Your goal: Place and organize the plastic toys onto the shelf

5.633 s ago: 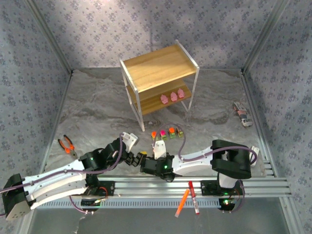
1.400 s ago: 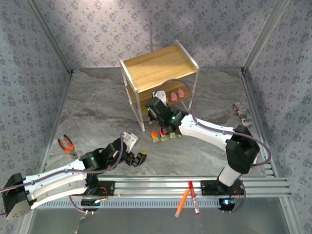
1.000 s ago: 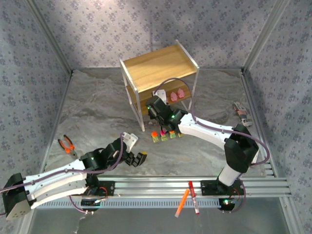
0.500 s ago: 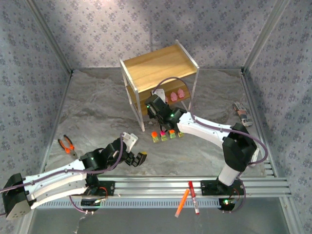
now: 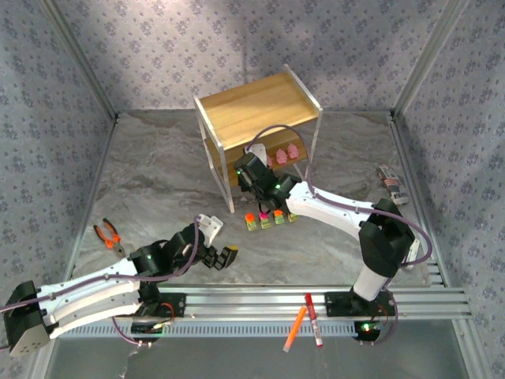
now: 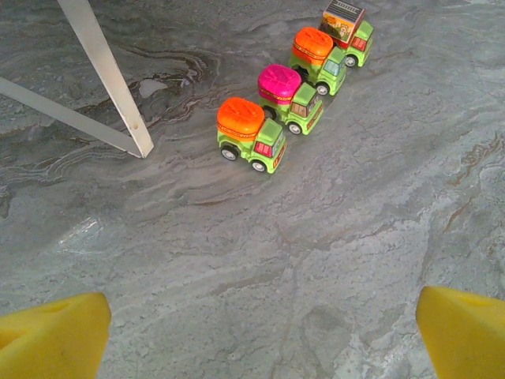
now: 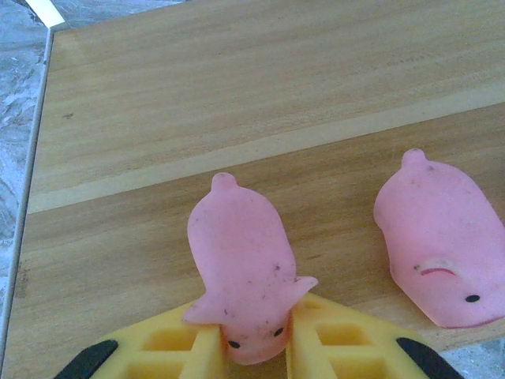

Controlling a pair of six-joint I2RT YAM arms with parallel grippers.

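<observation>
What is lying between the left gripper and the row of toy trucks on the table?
The stretch is bare: in the left wrist view, plain table surface separates the left gripper from the toy trucks.

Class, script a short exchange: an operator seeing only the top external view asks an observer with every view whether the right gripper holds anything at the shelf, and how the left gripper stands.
Operator: Is the right gripper holding anything?
Observer: Yes, its yellow fingers pinch the head of a pink pig lying on the shelf's lower board.
Operator: Any neighbour?
Observer: A second pink pig lies to its right in the wrist view, not touching.
Operator: The left gripper?
Observer: Open, nothing between its fingers, facing four green trucks.
</observation>
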